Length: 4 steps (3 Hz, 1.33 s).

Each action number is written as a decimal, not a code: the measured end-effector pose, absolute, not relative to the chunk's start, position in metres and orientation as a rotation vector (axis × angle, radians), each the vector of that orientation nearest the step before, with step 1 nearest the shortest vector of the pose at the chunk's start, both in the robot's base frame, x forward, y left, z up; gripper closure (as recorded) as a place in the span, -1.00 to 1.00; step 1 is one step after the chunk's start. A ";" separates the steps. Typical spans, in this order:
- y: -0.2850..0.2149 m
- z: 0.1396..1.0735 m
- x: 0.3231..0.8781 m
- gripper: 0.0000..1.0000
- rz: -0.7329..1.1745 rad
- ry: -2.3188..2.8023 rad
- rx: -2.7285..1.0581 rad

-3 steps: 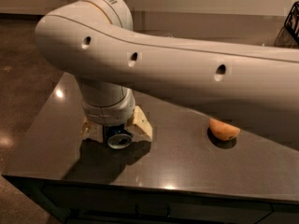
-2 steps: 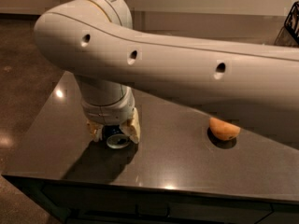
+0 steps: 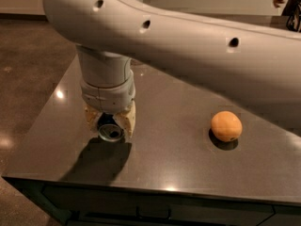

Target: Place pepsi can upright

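The pepsi can (image 3: 110, 131) is held on its side just above the dark table (image 3: 174, 140), its silver end facing the camera. Only that end and a bit of dark body show. My gripper (image 3: 111, 122) points straight down over it at the left of the table. Its cream fingers (image 3: 128, 121) sit on both sides of the can and press against it. The large white arm crosses the top of the view and the gripper hides the rest of the can.
An orange (image 3: 226, 125) sits on the table to the right, well apart from the gripper. The table's front edge (image 3: 141, 189) runs below, with a dark cabinet under it. Brown floor lies to the left.
The gripper's fingers have closed in from a wide spread onto the can. The arm has lifted slightly, so it and the can sit higher.
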State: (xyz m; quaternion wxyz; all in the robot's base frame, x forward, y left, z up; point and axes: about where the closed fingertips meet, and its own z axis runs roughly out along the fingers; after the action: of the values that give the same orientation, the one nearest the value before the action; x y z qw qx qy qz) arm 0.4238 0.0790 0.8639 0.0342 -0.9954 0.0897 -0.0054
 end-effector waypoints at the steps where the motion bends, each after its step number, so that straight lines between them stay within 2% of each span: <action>1: 0.088 0.886 0.432 1.00 0.143 0.539 -2.965; 4: 0.104 0.930 0.454 1.00 0.743 1.259 -2.420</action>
State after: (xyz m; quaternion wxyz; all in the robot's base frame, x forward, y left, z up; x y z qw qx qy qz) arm 0.4539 0.1043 0.9300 0.1566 -0.8454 0.4399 0.2594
